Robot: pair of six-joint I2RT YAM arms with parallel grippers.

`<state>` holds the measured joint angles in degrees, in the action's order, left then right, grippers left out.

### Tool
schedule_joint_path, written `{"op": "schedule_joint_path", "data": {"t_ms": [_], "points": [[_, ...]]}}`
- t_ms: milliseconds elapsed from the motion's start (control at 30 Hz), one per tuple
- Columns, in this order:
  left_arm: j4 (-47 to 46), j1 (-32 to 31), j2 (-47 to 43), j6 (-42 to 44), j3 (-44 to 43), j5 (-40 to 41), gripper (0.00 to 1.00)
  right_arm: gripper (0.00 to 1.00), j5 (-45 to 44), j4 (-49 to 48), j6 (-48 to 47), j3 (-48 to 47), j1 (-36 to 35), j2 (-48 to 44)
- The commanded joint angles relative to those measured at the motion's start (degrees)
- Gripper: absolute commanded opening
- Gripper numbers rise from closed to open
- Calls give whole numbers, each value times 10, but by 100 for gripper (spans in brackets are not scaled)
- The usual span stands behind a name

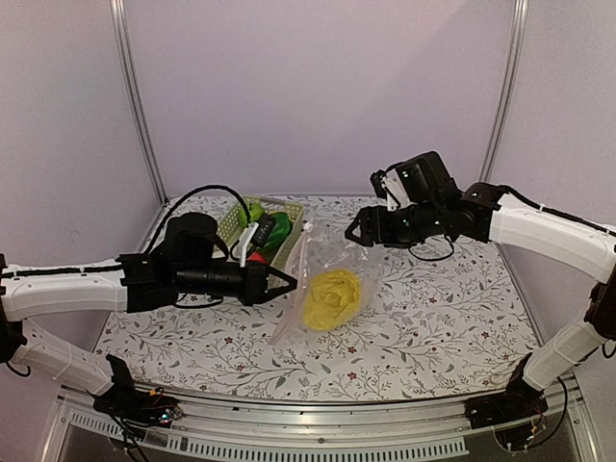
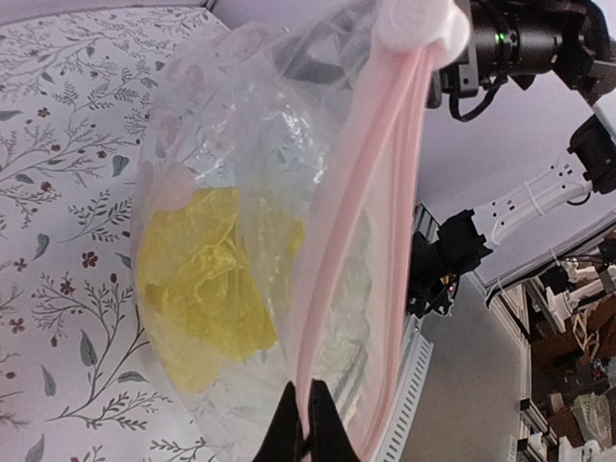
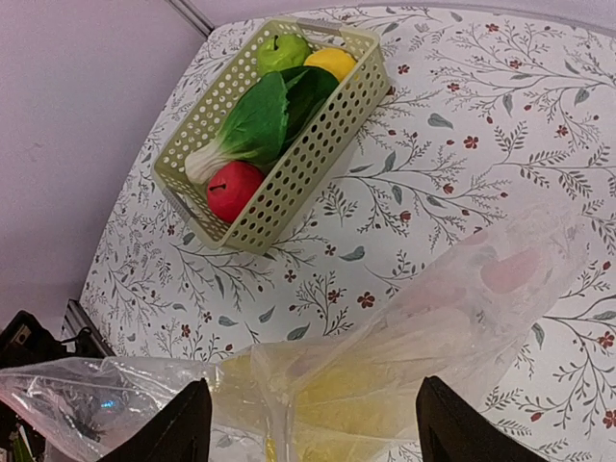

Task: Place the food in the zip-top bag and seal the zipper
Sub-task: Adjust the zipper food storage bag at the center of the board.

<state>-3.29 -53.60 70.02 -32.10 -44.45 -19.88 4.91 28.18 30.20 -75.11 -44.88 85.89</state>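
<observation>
The clear zip-top bag (image 1: 327,255) is held up over the middle of the table with the yellow-white cabbage (image 1: 332,296) inside it. In the left wrist view my left gripper (image 2: 306,423) is shut on the bag's pink zipper (image 2: 351,221), about midway along the mouth; the white slider tab (image 2: 419,24) sits at the far end. From above, the left gripper (image 1: 289,282) is at the bag's left edge. My right gripper (image 3: 313,433) stands open just above the bag (image 3: 462,318), holding nothing. A green apple (image 3: 281,50), yellow fruit (image 3: 330,63), dark green vegetable (image 3: 265,115) and red fruit (image 3: 234,190) lie in the basket.
The pale green lattice basket (image 3: 318,144) stands at the back left of the table, behind the left arm (image 1: 192,260). The right arm (image 1: 539,226) reaches in from the right. A metal rail (image 1: 318,423) runs along the near table edge.
</observation>
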Motion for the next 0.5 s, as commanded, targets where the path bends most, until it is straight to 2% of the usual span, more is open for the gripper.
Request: {"op": "schedule_joint_path", "data": {"t_ms": [0,33,100,267,333,467], "points": [[-47,-8,-6,-94,18,52,0,79,-33,14,2,13,-9,-31],[-52,-9,-7,-103,18,56,0,83,-43,21,3,21,-15,-53],[-64,-10,-9,-121,17,60,0,86,-88,39,8,35,-28,-88],[-84,-14,-5,-141,5,56,0,86,-147,73,37,65,-72,-181],[-83,-17,-3,-141,-3,56,0,85,-158,74,57,74,-96,-202],[-78,-22,3,-140,-13,54,0,76,-173,66,86,70,-151,-210]]}}
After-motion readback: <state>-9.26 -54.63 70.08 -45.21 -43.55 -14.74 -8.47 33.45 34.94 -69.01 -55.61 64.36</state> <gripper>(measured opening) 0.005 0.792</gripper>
